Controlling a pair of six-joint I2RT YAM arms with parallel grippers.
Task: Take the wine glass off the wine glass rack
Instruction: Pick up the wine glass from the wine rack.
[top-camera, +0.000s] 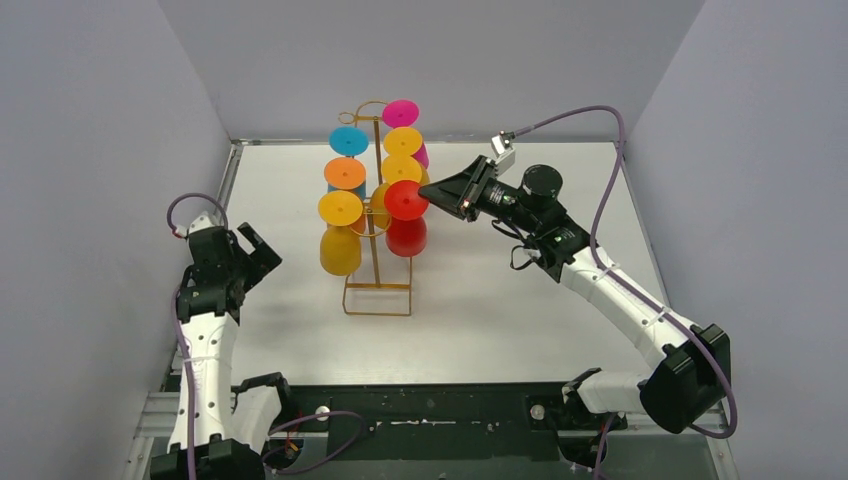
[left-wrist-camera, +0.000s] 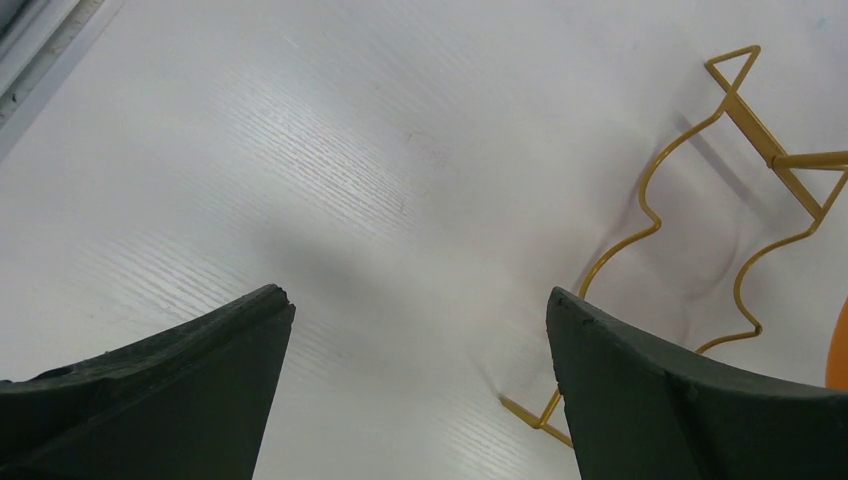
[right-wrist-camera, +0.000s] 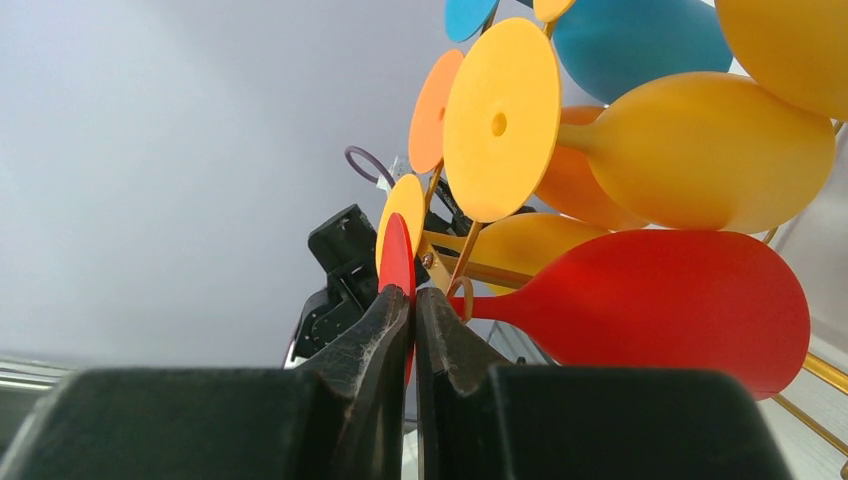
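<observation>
Fingers of my left gripper (top-camera: 260, 250) are spread wide and hold nothing; they hang over the white table (left-wrist-camera: 300, 150), well to the left of the rack (top-camera: 377, 314), whose wavy gold base wire shows at the right of my left wrist view; on the rack's left side I see a yellow glass (top-camera: 340, 250) hanging bowl down, with an orange glass (top-camera: 345, 173) and a blue glass (top-camera: 349, 141) behind it; a pink glass (top-camera: 400, 113) hangs at the back of the right side; the red wine glass (top-camera: 407, 238) hangs at the front of the rack's right side; my right gripper (top-camera: 428, 196) reaches in from the rack's right, its fingers pinched shut on the edge of that glass's round foot.
</observation>
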